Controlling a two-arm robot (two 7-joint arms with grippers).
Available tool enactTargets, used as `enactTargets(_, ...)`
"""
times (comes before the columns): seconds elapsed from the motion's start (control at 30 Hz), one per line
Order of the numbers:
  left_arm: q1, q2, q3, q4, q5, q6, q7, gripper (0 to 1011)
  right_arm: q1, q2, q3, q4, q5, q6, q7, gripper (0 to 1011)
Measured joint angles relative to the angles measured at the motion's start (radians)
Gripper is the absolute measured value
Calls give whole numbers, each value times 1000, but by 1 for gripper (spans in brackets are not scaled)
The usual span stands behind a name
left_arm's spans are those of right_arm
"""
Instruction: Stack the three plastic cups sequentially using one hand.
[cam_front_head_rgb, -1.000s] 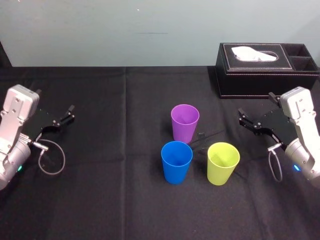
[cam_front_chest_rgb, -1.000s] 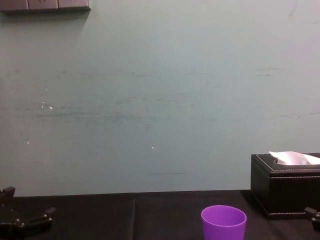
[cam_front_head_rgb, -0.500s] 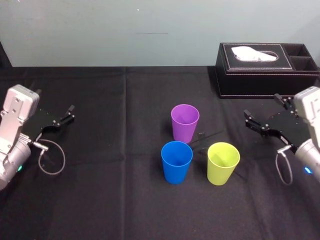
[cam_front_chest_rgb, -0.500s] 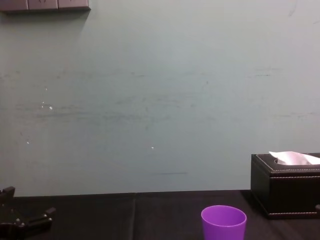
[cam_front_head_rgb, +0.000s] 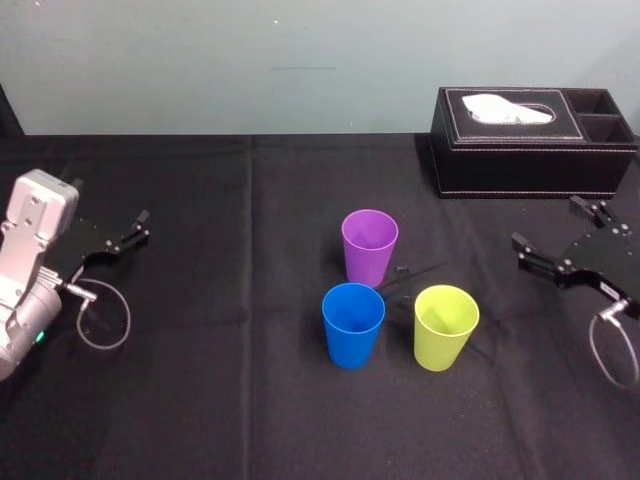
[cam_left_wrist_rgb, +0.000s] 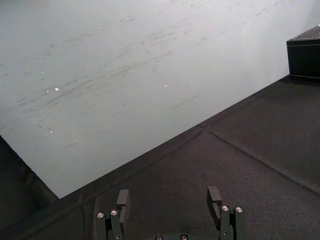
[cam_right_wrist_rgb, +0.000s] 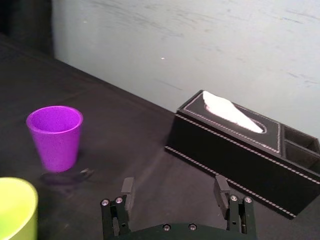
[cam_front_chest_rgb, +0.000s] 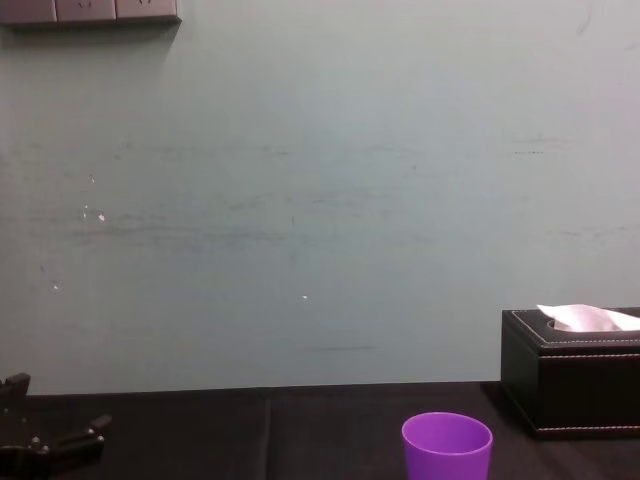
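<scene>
Three cups stand upright and apart mid-table: the purple cup (cam_front_head_rgb: 369, 245) at the back, the blue cup (cam_front_head_rgb: 353, 323) in front of it, and the yellow-green cup (cam_front_head_rgb: 446, 326) to the blue one's right. My right gripper (cam_front_head_rgb: 547, 221) hovers at the table's right side, well away from the cups, open and empty. The right wrist view shows the same gripper (cam_right_wrist_rgb: 173, 184) with the purple cup (cam_right_wrist_rgb: 55, 137) and the yellow-green cup (cam_right_wrist_rgb: 15, 210) off to its left. At the far left my left gripper (cam_front_head_rgb: 143, 226) hovers open and empty.
A black tissue box (cam_front_head_rgb: 533, 140) stands at the back right, just behind the right gripper. A black cloth (cam_front_head_rgb: 250, 400) covers the table, with free room left of the cups and in front of them. A pale wall (cam_front_chest_rgb: 320, 200) rises behind the table.
The right arm has pulled back to the right, away from the cups, and left the chest view. The cups and the left arm have stayed put.
</scene>
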Motion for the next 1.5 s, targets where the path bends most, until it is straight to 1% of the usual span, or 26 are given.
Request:
enactTargets(0.2, 0, 0, 0, 0, 0, 0, 0, 1011, -67, 41, 39, -55, 34, -18, 56, 1003)
enactTargets(0.23, 0, 0, 0, 0, 0, 0, 0, 1011, -81, 52, 47, -67, 41, -24, 77, 1003)
enactTargets(0.43, 0, 0, 0, 0, 0, 0, 0, 1011, -126, 93, 66, -95, 69, -45, 173, 1002)
enactTargets(0.57, 0, 0, 0, 0, 0, 0, 0, 1011, -149, 107, 76, -109, 81, -50, 209, 1003)
enactTargets(0.67, 0, 0, 0, 0, 0, 0, 0, 1011, -177, 120, 93, -124, 98, -57, 247, 1003)
enactTargets(0.77, 0, 0, 0, 0, 0, 0, 0, 1011, -199, 126, 103, -133, 111, -63, 273, 1003)
enactTargets(0.93, 0, 0, 0, 0, 0, 0, 0, 1011, -217, 126, 107, -137, 115, -65, 305, 1003)
enactTargets(1.1, 0, 0, 0, 0, 0, 0, 0, 1011, -219, 112, 95, -130, 106, -59, 325, 1003)
enactTargets(1.23, 0, 0, 0, 0, 0, 0, 0, 1011, -208, 91, 73, -115, 80, -45, 335, 1003)
enactTargets(1.33, 0, 0, 0, 0, 0, 0, 0, 1011, -201, 80, 65, -108, 65, -40, 338, 1002)
enactTargets(1.43, 0, 0, 0, 0, 0, 0, 0, 1011, -191, 63, 49, -97, 35, -33, 340, 1003)
enactTargets(1.5, 0, 0, 0, 0, 0, 0, 0, 1011, -186, 56, 43, -92, 25, -31, 341, 1003)
